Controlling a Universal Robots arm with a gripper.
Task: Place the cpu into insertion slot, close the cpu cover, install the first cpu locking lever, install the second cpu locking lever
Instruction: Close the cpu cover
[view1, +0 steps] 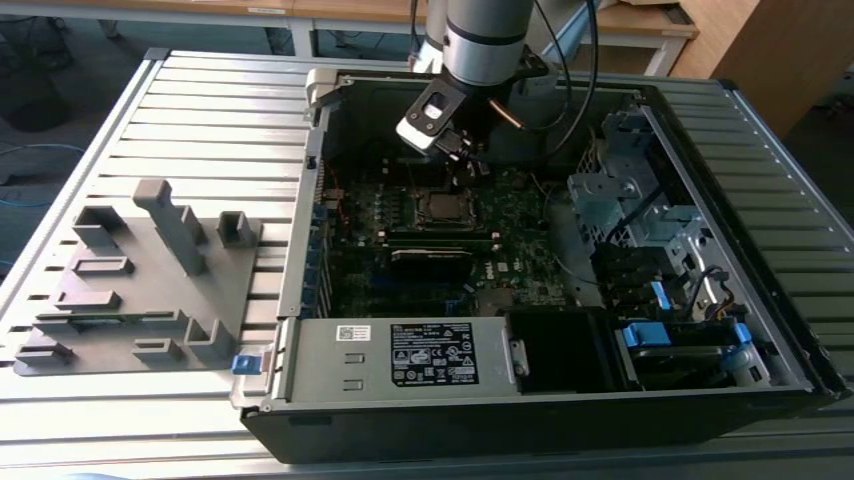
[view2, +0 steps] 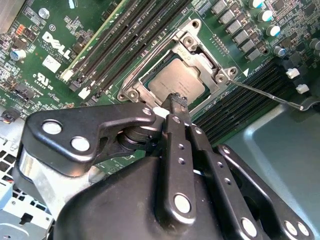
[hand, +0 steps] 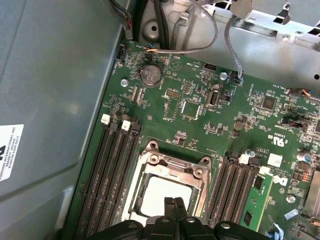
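Exterior view, from its left to its right: a grey moulded fixture (view1: 134, 280) lies on the slatted table (view1: 214, 120) near that table's left edge. Beside it stands the open computer case (view1: 534, 425), with a labelled power supply box (view1: 400, 355) along its near wall. In the middle of the green motherboard (view1: 521, 240) sits the insertion slot (view1: 445, 207). The arm (view1: 483, 40) comes down from the far edge of the case and holds the gripper (view1: 463, 165) just above the slot. Metal drive cages (view1: 641, 200) fill the case's right side. In both wrist views the cpu (view2: 175, 80) already rests in the slot, and the cpu cover (view2: 152, 64) lies flat around its silver top. The pincer's black fingers (hand: 174, 205) are pressed together with nothing between them, and their tip sits at the edge of the chip and cover. In the second wrist view, a thin wire locking lever (view2: 265, 92) angles away from the slot's corner over dark memory slots (view2: 117, 42).
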